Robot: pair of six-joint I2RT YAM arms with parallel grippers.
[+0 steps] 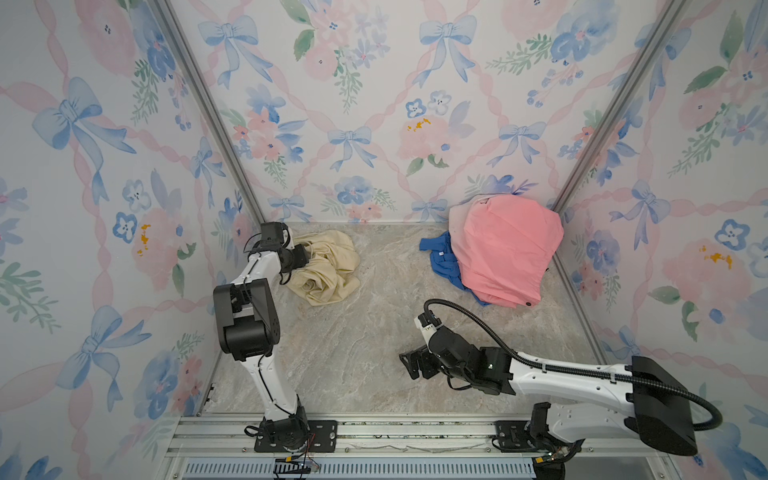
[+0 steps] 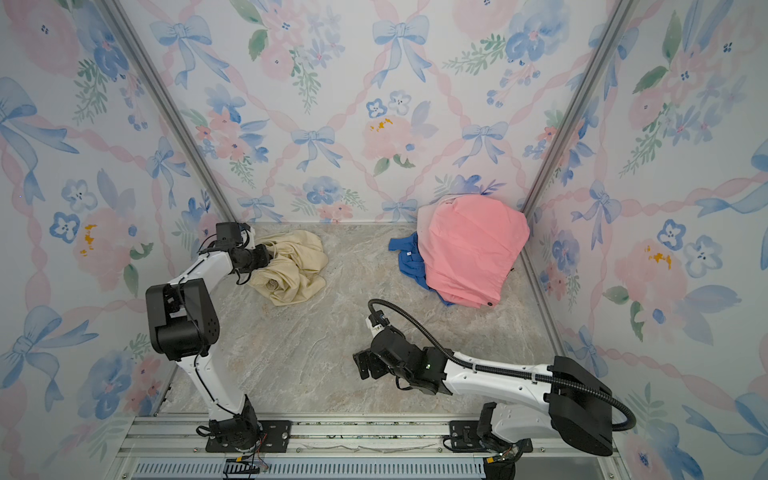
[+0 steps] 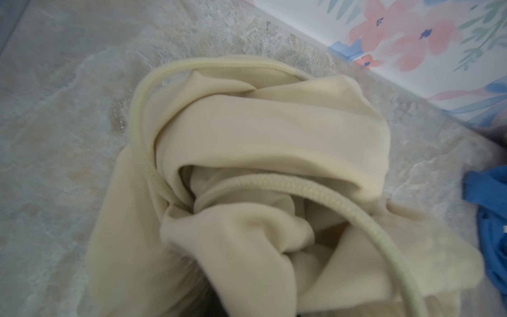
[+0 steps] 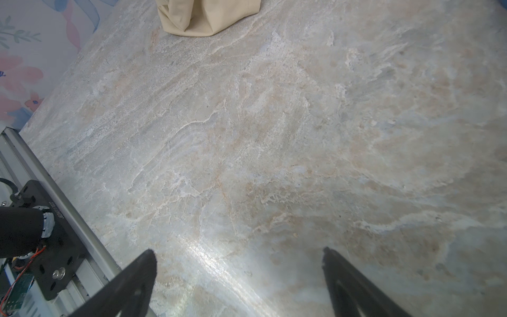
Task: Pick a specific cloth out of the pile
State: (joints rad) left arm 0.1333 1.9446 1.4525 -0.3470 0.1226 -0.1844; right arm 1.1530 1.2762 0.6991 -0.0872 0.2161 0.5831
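Cloth (image 1: 328, 266): pale cream garment, crumpled in a heap on the marbled bench (image 1: 353, 345), at centre left of both top views, near the back wall. In the left wrist view its folds (image 3: 260, 142) fill the middle and bottom of the frame, with 2 lengths of drawstring cord (image 3: 315, 197) looping over them.

Left gripper (image 1: 305, 259): buried in the left edge of the cloth in both top views (image 2: 270, 257). Its fingers are hidden by fabric in every view; they are drawn nearly together, and the fabric bunches tight around them, consistent with a clamp on the cloth.

Pile (image 1: 503, 249): a large salmon-pink cloth heaped at centre right of both top views, in the back right corner, with a royal-blue garment (image 1: 444, 262) protruding from its left side. It lies well apart from the cream cloth.

Right gripper (image 1: 409, 363): low over bare bench at lower centre of both top views. In the right wrist view its 2 fingers (image 4: 137, 280) stand wide apart, with nothing between them.
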